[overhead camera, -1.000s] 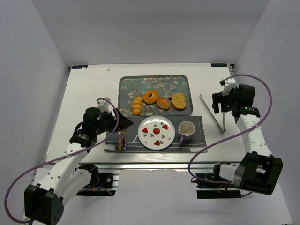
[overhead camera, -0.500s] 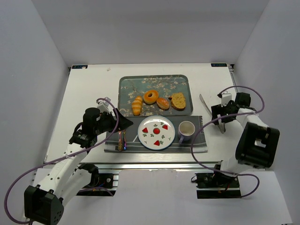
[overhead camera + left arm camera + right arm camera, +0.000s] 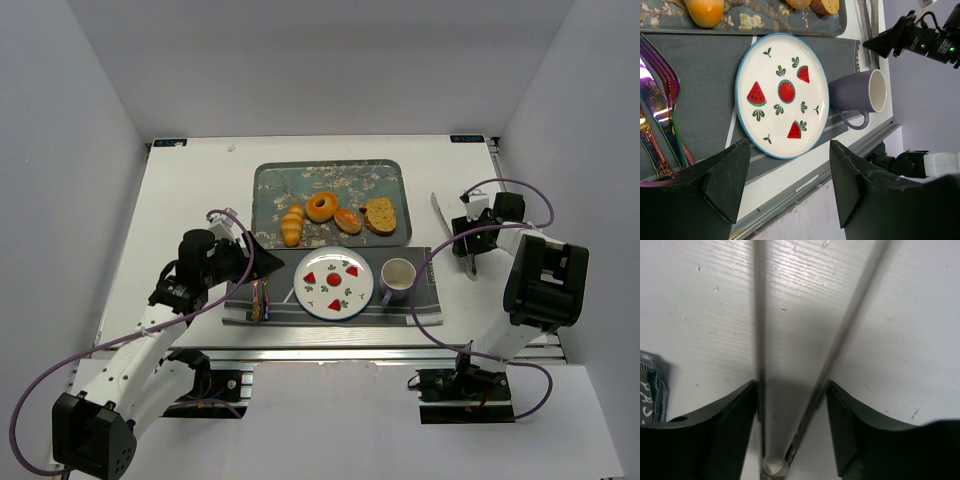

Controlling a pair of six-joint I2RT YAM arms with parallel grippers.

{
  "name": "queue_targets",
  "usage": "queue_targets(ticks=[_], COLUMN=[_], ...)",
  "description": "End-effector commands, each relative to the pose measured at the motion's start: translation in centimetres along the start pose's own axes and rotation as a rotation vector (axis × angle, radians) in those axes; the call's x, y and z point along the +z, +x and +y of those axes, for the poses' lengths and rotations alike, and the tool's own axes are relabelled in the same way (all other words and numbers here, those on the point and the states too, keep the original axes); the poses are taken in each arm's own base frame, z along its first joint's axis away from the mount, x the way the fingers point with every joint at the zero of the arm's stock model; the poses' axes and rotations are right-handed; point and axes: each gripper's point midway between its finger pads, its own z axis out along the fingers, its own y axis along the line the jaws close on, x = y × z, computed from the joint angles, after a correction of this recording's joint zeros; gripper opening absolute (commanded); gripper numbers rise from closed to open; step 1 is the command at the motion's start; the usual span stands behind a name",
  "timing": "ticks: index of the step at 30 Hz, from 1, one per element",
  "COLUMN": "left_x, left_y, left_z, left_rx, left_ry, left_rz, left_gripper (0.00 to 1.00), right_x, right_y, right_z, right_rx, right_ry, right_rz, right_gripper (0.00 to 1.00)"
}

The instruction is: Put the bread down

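A white tabletop (image 3: 190,190) sits inside a plain booth of pale grey walls (image 3: 70,150), with a bare aluminium rail (image 3: 300,352) along its near edge. The round white plate with a blue rim and watermelon pictures (image 3: 305,290) lies empty on a dark grey cloth placemat (image 3: 425,295) near that edge. Just beyond the plate lies a rectangular grey-blue tray printed with blossom branches (image 3: 270,180), and all the bread is on it: a long golden roll (image 3: 292,224) at the end nearest the plate's left side, a glazed ring doughnut (image 3: 322,206) and a small round bun (image 3: 348,219) straight beyond the plate, and a brown cut slice of bread (image 3: 380,215) beyond its right side. A lilac mug (image 3: 860,97) stands on the mat just right of the plate, close to its rim, handle toward the near edge. Iridescent purple cutlery (image 3: 660,115) lies on the mat to the plate's left. Slim metal tongs (image 3: 438,208) lie on the bare table well right of the plate, past the mat's edge. The left gripper (image 3: 790,165) hangs above the mat left of the plate, black fingers (image 3: 715,185) wide apart and holding nothing. The right gripper (image 3: 792,410) is low over the tongs, jaws spread with both metal arms running between them; whether the pads touch the metal cannot be told, and it has not closed on them
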Motion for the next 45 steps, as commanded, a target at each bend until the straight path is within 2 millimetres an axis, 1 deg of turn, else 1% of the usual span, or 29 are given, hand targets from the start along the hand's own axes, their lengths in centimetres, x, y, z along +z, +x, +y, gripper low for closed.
queue_targets(ticks=[1,2,3,5,6,7,8,9,10,11,12,13,14,15,17,18,19,21,22,24,26,27,28,29,30,34,39,41,45], left_x=[0.0,0.0,-0.1,-0.1,-0.2,-0.3,-0.4,-0.5,-0.5,-0.6,-0.7,-0.8,-0.8,-0.8,-0.8,-0.7,-0.6,-0.6,-0.6,-0.6,-0.5,-0.3,-0.3,0.0,0.2,0.8,1.6,2.0,2.7], left_y=[-1.0,-1.0,-1.1,-1.2,-1.2,-1.2,-1.2,-1.2,-1.2,-1.3,-1.2,-1.4,-1.4,-1.3,-1.3,-1.2,-1.2,-1.1,-1.1,-1.1,-1.2,-1.2,-1.3,-1.3,-1.3,-1.4,-1.6,-1.6,-1.8], left_z=[-0.4,-0.4,-0.5,-0.5,-0.6,-0.6,-0.7,-0.8,-0.8,-0.9,-0.9,-1.0,-1.1,-1.0,-1.2,-1.1,-1.1,-1.1,-1.1,-1.1,-1.1,-1.0,-1.1,-1.0,-1.0,-1.0,-0.9,-0.8,-0.8], left_rx=[0.013,0.015,0.016,0.018,0.020,0.021,0.021,0.024,0.024,0.026,0.026,0.028,0.028,0.026,0.028,0.026,0.025,0.024,0.024,0.024,0.026,0.025,0.026,0.026,0.028,0.031,0.034,0.032,0.031], left_ry=[-0.002,-0.002,-0.001,0.000,0.004,0.003,0.004,0.009,0.008,0.012,0.013,0.017,0.018,0.018,0.028,0.029,0.032,0.035,0.035,0.031,0.034,0.032,0.033,0.030,0.033,0.038,0.045,0.043,0.043], left_rz=[-0.020,-0.020,-0.023,-0.027,-0.030,-0.031,-0.032,-0.034,-0.037,-0.039,-0.042,-0.048,-0.049,-0.049,-0.052,-0.048,-0.047,-0.043,-0.043,-0.044,-0.047,-0.045,-0.044,-0.034,-0.024,-0.003,0.001,0.017,0.035], left_gripper=[0.74,0.74,0.74,0.74,0.74,0.74,0.73,0.74,0.74,0.74,0.74,0.74,0.74,0.74,0.74,0.74,0.74,0.74,0.74,0.74,0.74,0.74,0.74,0.74,0.74,0.74,0.74,0.74,0.74], right_x=[0.8,0.7,0.5,-0.4,-0.8,-2.1,-3.0,-4.0,-5.7,-6.6,-7.8,-8.9,-9.5,-10.3,-11.5,-11.8,-12.2,-12.6,-12.7,-12.6,-12.6,-12.6,-12.3,-12.6,-12.5,-12.4,-10.8,-10.3,-8.9], right_y=[-0.4,-0.5,-0.6,-1.5,-2.1,-3.5,-4.3,-5.8,-7.4,-8.6,-9.8,-11.1,-11.7,-12.7,-13.7,-14.0,-14.6,-15.1,-15.2,-15.7,-16.2,-16.4,-16.4,-16.9,-16.9,-16.4,-14.4,-13.9,-13.1], right_z=[0.0,0.2,0.3,0.3,0.5,0.4,0.7,1.2,1.6,2.0,2.4,3.6,4.3,5.7,6.9,7.6,8.8,10.5,10.8,13.2,14.1,15.0,15.4,16.2,16.6,17.9,18.5,18.9,18.9], right_rx=[0.007,0.004,0.005,-0.009,-0.018,-0.038,-0.049,-0.077,-0.105,-0.131,-0.156,-0.194,-0.218,-0.246,-0.287,-0.303,-0.337,-0.372,-0.377,-0.418,-0.428,-0.441,-0.441,-0.445,-0.447,-0.471,-0.482,-0.502,-0.509], right_ry=[-0.007,-0.013,-0.021,-0.015,-0.024,-0.016,-0.024,-0.047,-0.046,-0.055,-0.061,-0.085,-0.102,-0.134,-0.148,-0.154,-0.166,-0.197,-0.203,-0.252,-0.273,-0.293,-0.308,-0.325,-0.338,-0.357,-0.381,-0.379,-0.378], right_rz=[-0.011,-0.013,-0.020,-0.050,-0.071,-0.115,-0.139,-0.187,-0.241,-0.274,-0.290,-0.322,-0.331,-0.342,-0.366,-0.370,-0.384,-0.396,-0.397,-0.396,-0.393,-0.395,-0.382,-0.382,-0.374,-0.342,-0.271,-0.251,-0.206], right_gripper=[0.59,0.45,0.40,0.33,0.27,0.24,0.23,0.18,0.17,0.17,0.20,0.23,0.30,0.33,0.42,0.44,0.46,0.49,0.49,0.49,0.49,0.49,0.50,0.50,0.49,0.52,0.54,0.54,0.54])
